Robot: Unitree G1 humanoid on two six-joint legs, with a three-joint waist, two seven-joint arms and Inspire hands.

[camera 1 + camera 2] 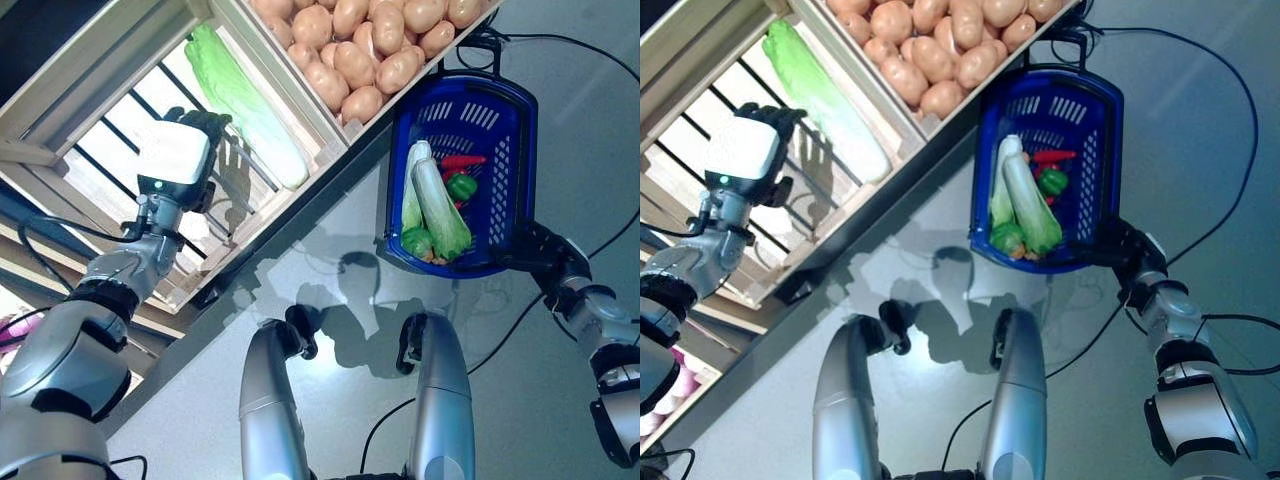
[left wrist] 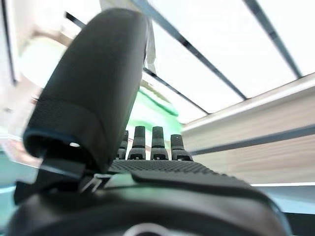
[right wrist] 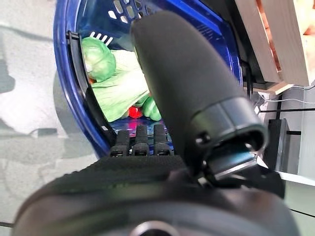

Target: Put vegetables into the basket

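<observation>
A blue plastic basket (image 1: 522, 120) stands on the grey floor beside the wooden stand. In it lie two long pale-green cabbages (image 1: 438, 205), a round green vegetable (image 1: 416, 241), a green pepper (image 1: 461, 186) and a red chilli (image 1: 460, 160). My left hand (image 1: 180, 160) is open inside a slatted crate, its fingers straight and right beside a long green cabbage (image 1: 245, 100), which shows past the fingers in the left wrist view (image 2: 152, 110). My right hand (image 1: 540, 250) is open at the basket's near rim (image 3: 74, 98), with the cabbages (image 3: 123, 88) past it.
The wooden stand (image 1: 60, 100) runs slantwise across the upper left, with its crates side by side. The slatted crate's divider (image 1: 300, 95) lies just beyond the long cabbage. Grey floor (image 1: 330, 250) spreads between the stand and the basket.
</observation>
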